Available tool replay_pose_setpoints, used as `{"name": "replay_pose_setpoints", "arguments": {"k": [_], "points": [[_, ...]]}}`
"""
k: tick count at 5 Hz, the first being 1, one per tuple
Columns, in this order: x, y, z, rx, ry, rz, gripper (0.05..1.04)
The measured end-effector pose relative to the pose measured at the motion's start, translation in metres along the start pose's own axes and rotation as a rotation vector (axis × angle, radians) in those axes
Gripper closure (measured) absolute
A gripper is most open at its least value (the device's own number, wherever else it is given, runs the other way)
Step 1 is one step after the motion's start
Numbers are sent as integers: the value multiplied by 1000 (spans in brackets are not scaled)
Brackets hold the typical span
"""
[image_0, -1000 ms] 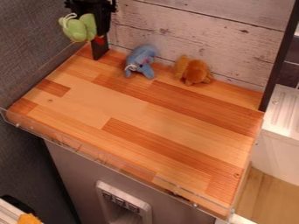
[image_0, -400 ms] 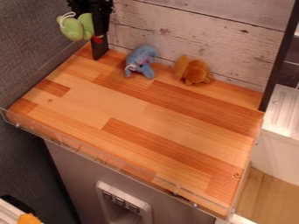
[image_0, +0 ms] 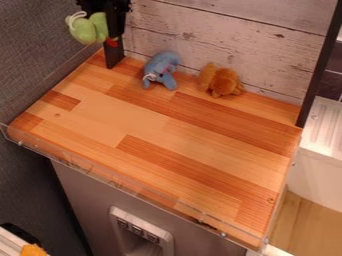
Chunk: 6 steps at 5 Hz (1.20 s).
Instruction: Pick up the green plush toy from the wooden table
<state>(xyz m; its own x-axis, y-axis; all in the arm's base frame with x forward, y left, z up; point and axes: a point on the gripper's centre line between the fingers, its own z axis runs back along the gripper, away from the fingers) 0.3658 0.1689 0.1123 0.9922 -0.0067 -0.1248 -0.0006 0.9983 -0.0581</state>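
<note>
At the upper left, above the back left corner of the wooden counter (image_0: 153,135), the black gripper (image_0: 105,9) holds a green plush toy (image_0: 85,29) in the air. The toy hangs just below it, with a pale loop at its left and a small red part at its lower right. A blue plush toy (image_0: 161,70) lies on the counter by the back wall, right of the gripper. Farther right, an orange-brown plush toy (image_0: 221,80) sits against the same wall.
A black post (image_0: 114,56) stands at the back left corner, close to the gripper, and another (image_0: 319,65) at the right. A low clear rim (image_0: 120,182) runs along the front edge. The whitewashed plank wall (image_0: 227,40) closes off the back.
The green toy has risen very slightly along with the gripper, after a small shift to the left. The blue and orange-brown toys have stayed in place.
</note>
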Motion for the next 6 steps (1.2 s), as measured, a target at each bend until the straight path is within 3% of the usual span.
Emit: {"name": "replay_pose_setpoints", "arguments": {"k": [2,6], "points": [[-1,1,5,-1,1,60,463],[-2,3,8,4,0,-14,463]]}}
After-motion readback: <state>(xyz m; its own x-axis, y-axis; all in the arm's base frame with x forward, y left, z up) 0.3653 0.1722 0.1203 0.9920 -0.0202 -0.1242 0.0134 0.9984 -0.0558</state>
